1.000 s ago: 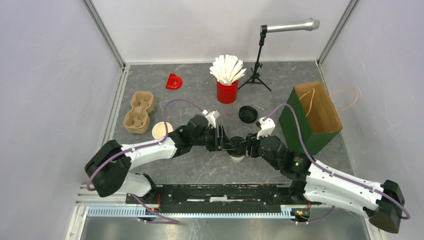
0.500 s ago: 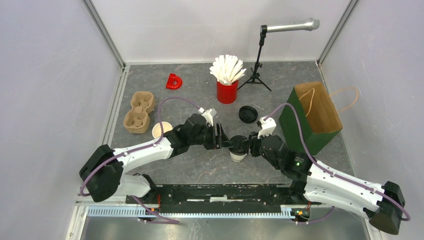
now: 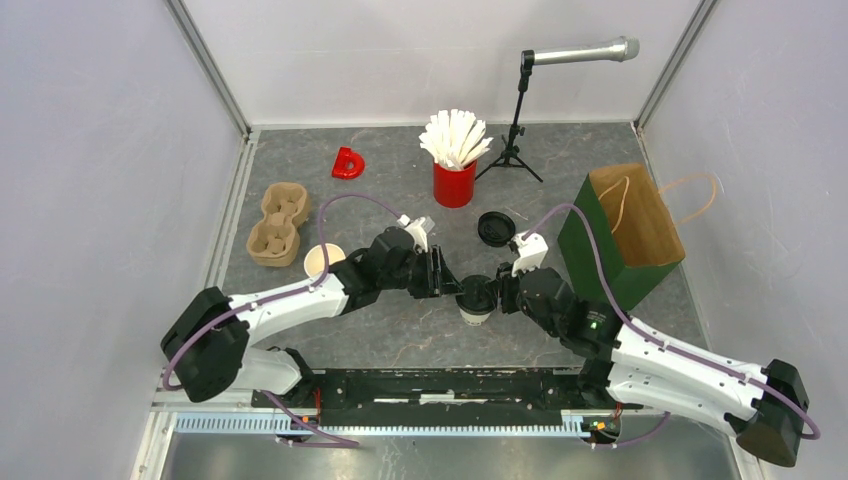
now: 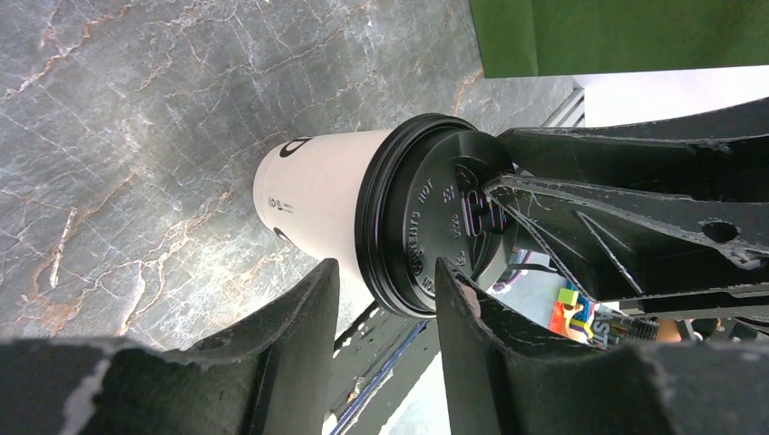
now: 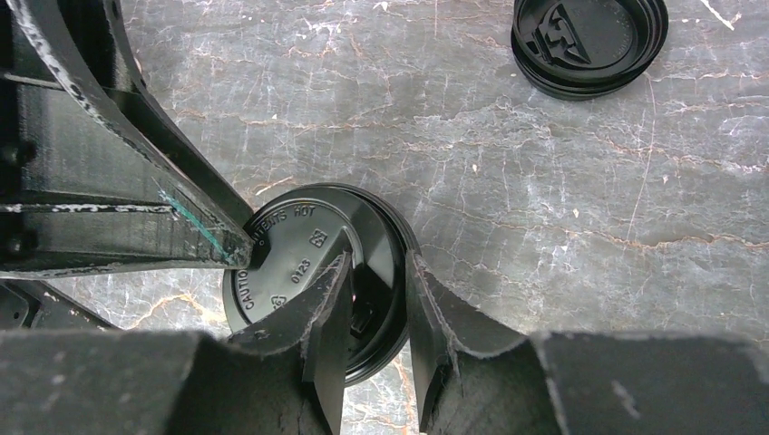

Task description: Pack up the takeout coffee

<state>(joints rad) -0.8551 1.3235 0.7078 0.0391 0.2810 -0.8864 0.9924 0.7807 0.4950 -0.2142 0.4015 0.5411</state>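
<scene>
Grey marbled tabletop (image 5: 544, 181) enclosed by plain white walls (image 3: 420, 60), with both arms meeting at its middle. A lidded cup (image 4: 317, 195), white and tapered, stands upright between the two tools.

The left gripper (image 4: 385, 265) is half open. Its fingers straddle the rim of the black lid (image 4: 422, 227), and a sliver of gap shows on the cup-wall side. The right gripper (image 5: 376, 258) comes from the opposite side, its fingertips on the lid's top. Its fingers are narrowly parted over the raised spout; whether they pinch it cannot be told.

An open cup (image 3: 322, 260), cream inside, stands behind the left gripper, close beside that arm. A loose lid (image 5: 588, 41) lies on the table beyond the right gripper's fingertips, to their right. A green paper bag (image 3: 600, 265) stands upright just outboard of the right wrist. A red cup (image 3: 454, 186) of white sticks stands well beyond both tools. A pulp carrier (image 3: 278, 224) lies far outboard of the left arm.
</scene>
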